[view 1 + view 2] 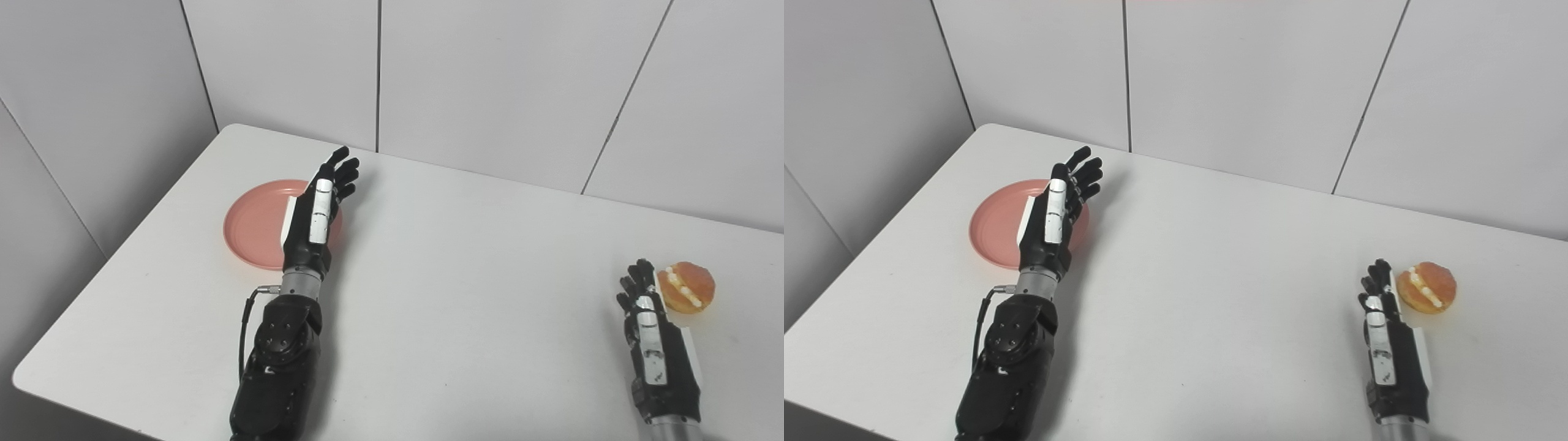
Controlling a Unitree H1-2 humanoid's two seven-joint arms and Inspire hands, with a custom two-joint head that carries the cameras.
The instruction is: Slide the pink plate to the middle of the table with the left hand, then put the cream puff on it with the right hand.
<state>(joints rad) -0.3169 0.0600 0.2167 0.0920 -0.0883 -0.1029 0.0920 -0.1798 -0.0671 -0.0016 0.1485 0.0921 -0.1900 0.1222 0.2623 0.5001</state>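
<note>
A pink plate lies on the white table, left of centre and toward the back. My left hand is stretched out over the plate's right part, fingers straight and apart, holding nothing; it hides part of the plate's right side. Whether the palm touches the plate I cannot tell. A golden cream puff with a line of white cream sits at the right side of the table. My right hand rests just left of the puff, fingers extended beside it, not closed on it.
Grey wall panels rise close behind the table's far edge and along its left side. The table's left front corner is rounded and near the left arm.
</note>
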